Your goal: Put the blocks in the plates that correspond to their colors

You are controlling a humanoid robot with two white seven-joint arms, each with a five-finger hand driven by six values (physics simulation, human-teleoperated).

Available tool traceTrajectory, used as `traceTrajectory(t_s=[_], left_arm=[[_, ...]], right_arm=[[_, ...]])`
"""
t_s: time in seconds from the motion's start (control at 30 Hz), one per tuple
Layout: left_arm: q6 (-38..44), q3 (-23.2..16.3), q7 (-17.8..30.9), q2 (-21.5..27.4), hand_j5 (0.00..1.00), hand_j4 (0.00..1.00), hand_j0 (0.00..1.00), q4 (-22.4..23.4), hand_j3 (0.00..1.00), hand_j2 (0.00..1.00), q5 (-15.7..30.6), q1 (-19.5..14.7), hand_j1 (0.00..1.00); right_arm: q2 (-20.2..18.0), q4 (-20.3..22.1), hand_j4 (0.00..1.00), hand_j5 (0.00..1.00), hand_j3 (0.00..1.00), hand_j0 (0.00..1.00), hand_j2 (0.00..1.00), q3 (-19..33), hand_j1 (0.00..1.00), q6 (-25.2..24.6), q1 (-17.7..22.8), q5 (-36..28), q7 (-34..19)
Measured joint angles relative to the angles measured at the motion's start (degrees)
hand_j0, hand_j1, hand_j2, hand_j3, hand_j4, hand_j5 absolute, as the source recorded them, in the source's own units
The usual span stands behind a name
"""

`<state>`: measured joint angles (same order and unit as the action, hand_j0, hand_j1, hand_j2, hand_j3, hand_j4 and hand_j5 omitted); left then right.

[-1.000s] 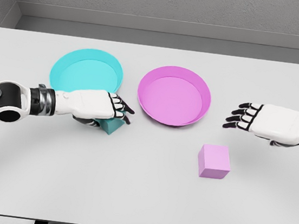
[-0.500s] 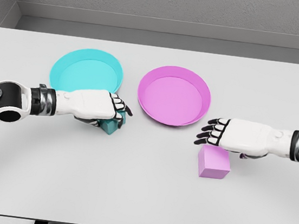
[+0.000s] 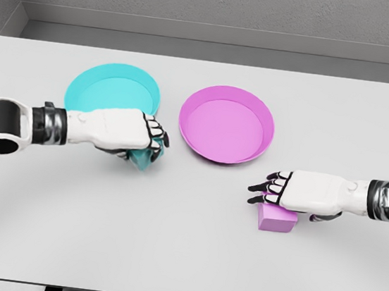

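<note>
A teal block (image 3: 143, 158) shows just under my left hand (image 3: 151, 140), whose fingers are curled around it beside the front rim of the cyan plate (image 3: 113, 89). Right of that plate lies the pink plate (image 3: 226, 124). A pink block (image 3: 276, 218) sits on the table in front of it, mostly covered by my right hand (image 3: 268, 191), which hovers flat over its top with fingers spread and pointing left. Only the block's front face and part of its top show.
The white table (image 3: 181, 257) ends at a front edge near the bottom of the view. A grey wall runs along the back.
My right hand has moved left and down, from beside the pink plate to right over the pink block. My left hand has closed tighter on the teal block and lifted it slightly.
</note>
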<state>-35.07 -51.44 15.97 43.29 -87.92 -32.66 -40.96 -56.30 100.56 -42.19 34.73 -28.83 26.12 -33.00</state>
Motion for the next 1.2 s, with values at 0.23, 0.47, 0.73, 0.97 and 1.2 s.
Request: traceTrajectory(t_s=[0.23, 0.47, 0.73, 0.97, 1.2], left_arm=[[-0.02, 3.16, 0.02, 0.76, 0.45, 0.45, 0.45, 1.93, 0.45, 0.45, 0.45, -1.67, 0.45], [-0.04, 3.22, 0.18, -1.26, 0.47, 0.47, 0.47, 11.65, 0.47, 0.47, -0.66, -5.01, 0.47], [-0.03, 2.81, 0.06, -4.39, 0.98, 0.98, 0.98, 21.14, 0.98, 0.98, -0.89, -7.21, 0.98], [-0.01, 3.01, -0.08, -5.11, 1.00, 1.00, 1.00, 22.43, 1.00, 1.00, -0.68, -7.38, 1.00], [-0.01, 3.32, -0.12, -3.23, 1.00, 1.00, 1.00, 21.33, 1.00, 1.00, -0.32, -7.47, 1.00]], right_arm=[[-0.04, -0.01, 0.58, 0.58, 0.58, 0.58, 0.58, 0.15, 0.58, -0.21, -0.18, -0.22, -0.15], [-0.10, 0.02, 0.56, 0.56, 0.56, 0.56, 0.56, 0.56, 0.56, 0.07, -0.18, -0.03, -0.39], [-0.05, -0.03, 0.54, 0.54, 0.54, 0.54, 0.54, 1.44, 0.54, 0.27, -0.53, -0.88, -0.41], [0.03, -0.07, 0.53, 0.53, 0.53, 0.53, 0.53, 2.40, 0.53, 0.34, -0.70, -2.52, -0.40], [0.25, -0.11, 0.54, 0.54, 0.54, 0.54, 0.54, 3.01, 0.54, 0.35, -0.79, -3.67, -0.38]])
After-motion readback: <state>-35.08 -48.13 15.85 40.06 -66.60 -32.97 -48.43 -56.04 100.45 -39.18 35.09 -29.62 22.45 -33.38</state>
